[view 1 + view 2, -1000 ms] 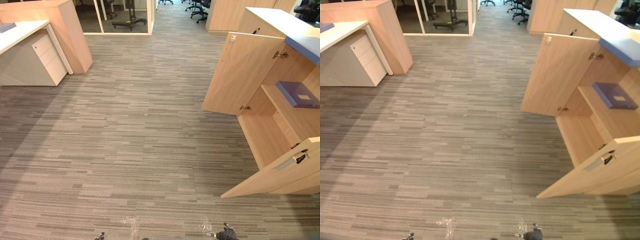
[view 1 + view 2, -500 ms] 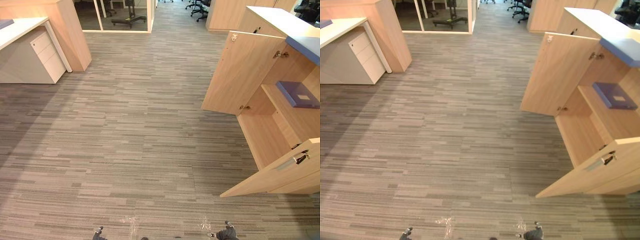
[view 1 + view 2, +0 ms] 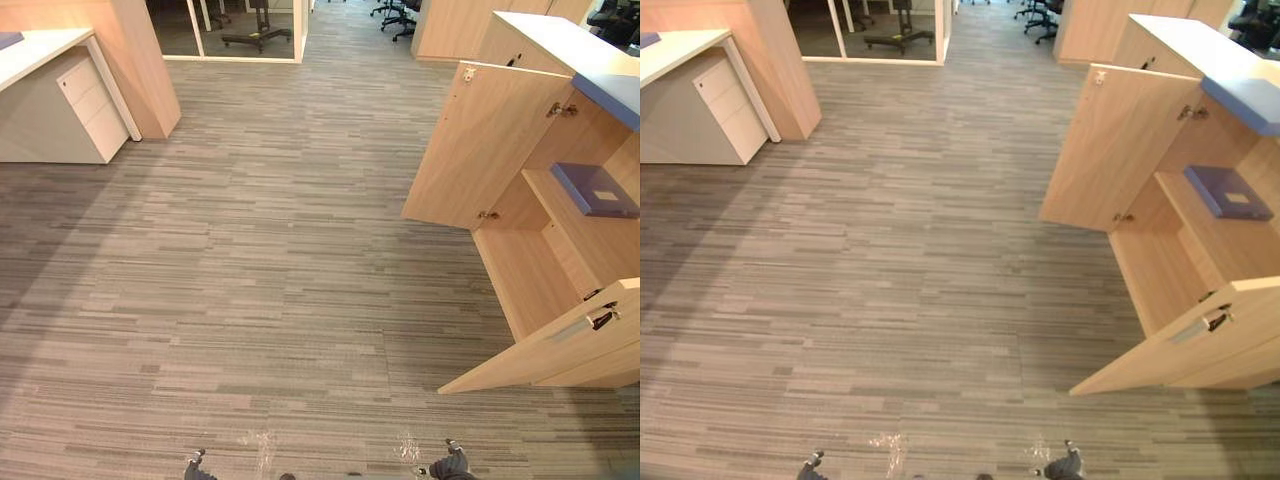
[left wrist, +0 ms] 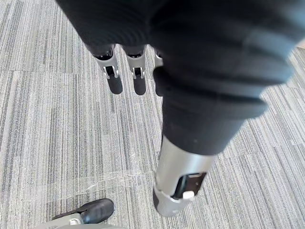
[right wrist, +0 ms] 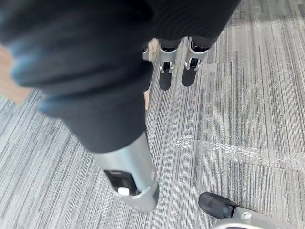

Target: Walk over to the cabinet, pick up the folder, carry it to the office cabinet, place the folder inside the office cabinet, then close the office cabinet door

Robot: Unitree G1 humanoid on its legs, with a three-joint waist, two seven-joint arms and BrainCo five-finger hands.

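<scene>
Lying flat on a shelf (image 3: 585, 240) of the open cabinet (image 3: 480, 150), the blue folder (image 3: 595, 188) has not moved; its white label (image 3: 607, 195) is unreadable. Left robot hand (image 4: 200, 71) and right robot hand (image 5: 95, 62) hang empty, fingers straight, above carpet (image 3: 280, 250).

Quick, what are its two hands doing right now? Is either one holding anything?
Left hand: open, hanging at a tilt, holding nothing.
Right hand: open, hanging at a tilt, holding nothing.
</scene>
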